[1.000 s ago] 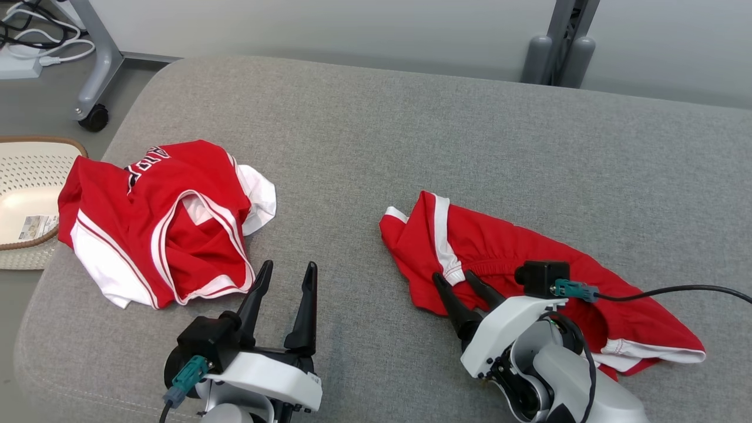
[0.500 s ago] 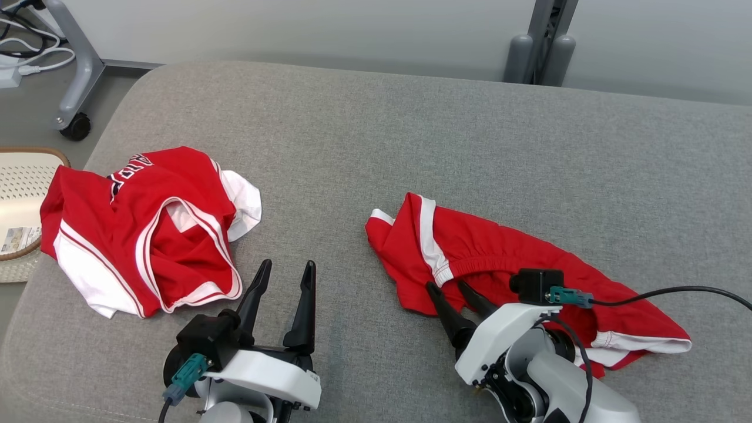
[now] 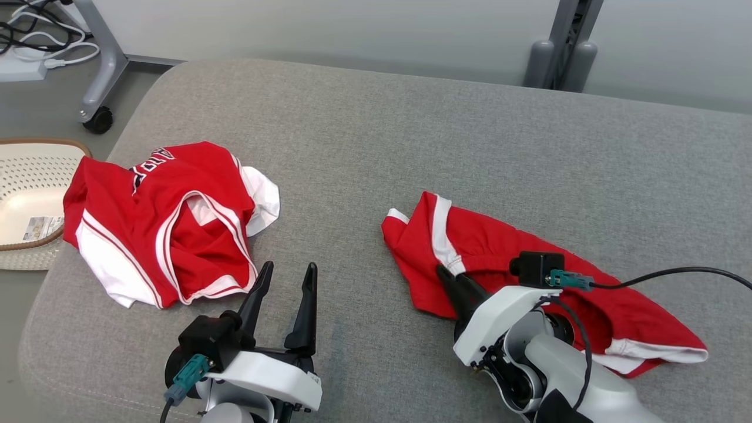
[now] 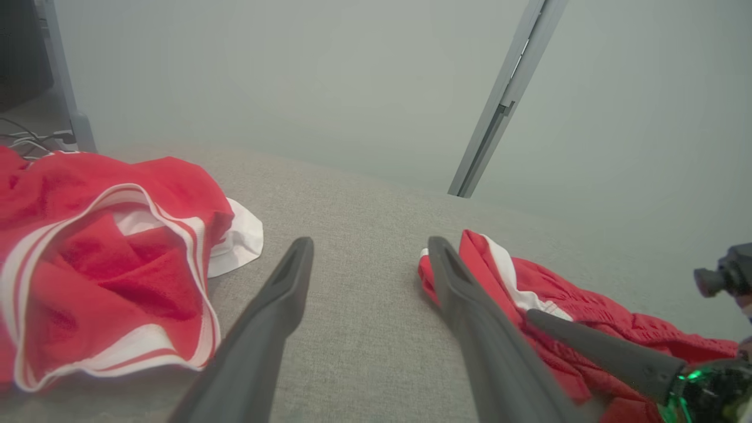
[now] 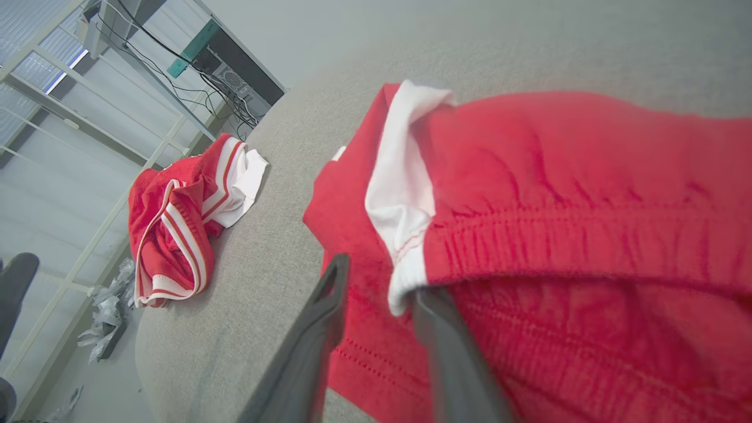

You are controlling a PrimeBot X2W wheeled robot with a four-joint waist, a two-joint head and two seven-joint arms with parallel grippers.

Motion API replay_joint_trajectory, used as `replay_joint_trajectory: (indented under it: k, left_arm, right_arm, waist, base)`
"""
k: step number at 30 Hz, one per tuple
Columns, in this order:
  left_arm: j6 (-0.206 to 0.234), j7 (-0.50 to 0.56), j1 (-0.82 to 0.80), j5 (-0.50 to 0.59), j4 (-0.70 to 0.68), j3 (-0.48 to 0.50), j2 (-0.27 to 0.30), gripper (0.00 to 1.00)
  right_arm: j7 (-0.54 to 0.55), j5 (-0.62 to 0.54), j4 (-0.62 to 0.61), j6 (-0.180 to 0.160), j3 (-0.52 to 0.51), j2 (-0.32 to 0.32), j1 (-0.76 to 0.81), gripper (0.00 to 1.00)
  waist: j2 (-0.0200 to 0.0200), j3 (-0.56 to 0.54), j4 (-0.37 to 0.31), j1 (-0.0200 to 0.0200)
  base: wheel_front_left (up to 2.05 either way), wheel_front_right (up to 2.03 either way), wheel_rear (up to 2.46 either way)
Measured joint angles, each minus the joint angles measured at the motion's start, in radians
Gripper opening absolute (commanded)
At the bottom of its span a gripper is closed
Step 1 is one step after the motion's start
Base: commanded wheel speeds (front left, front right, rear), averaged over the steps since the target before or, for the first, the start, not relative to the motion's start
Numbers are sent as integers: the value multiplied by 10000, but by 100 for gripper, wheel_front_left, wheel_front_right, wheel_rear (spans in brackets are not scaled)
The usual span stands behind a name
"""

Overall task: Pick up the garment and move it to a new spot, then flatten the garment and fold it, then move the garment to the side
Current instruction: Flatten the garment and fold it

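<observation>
Since the shorts (image 3: 499,247) overlap 1 finger (image 5: 435,329), right gripper (image 5: 379,276) grip cannot be told; left gripper (image 3: 290,265) stands spread.

We see glossy white moulded wrist shells (image 3: 264,376), long tapered black fingers (image 3: 305,311), a boxy black camera (image 3: 536,267) and teal plugs (image 3: 567,281) on black cables (image 3: 675,271).

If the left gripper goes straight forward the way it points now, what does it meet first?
Probably nothing: the left gripper points along bare grey cushion between the jersey and the shorts; its height above the cushion is unclear.
</observation>
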Motion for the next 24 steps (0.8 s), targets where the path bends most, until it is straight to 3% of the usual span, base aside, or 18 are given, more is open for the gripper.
replay_joint_trajectory:
  k: [7, 14, 24]
  left_arm:
    - [17, 0, 83, 0, 10, 58, -2, 100]
    - [48, 0, 199, 0, 4, 211, -2, 100]
    - [13, -2, 200, -2, -10, -21, -2, 100]
  right_arm:
    - [-94, 217, 249, -2, 44, 0, -265, 0]
    - [-121, 1009, -146, -2, -740, -31, -662, 0]
    - [257, 1496, 336, -2, -2232, -1496, -2168, 0]
  waist:
    - [0, -94, 82, 0]
    - [0, -277, -231, 0]
    - [0, -292, -734, 0]
  base:
    - [0, 0, 0]
    - [0, 0, 0]
    - [0, 0, 0]
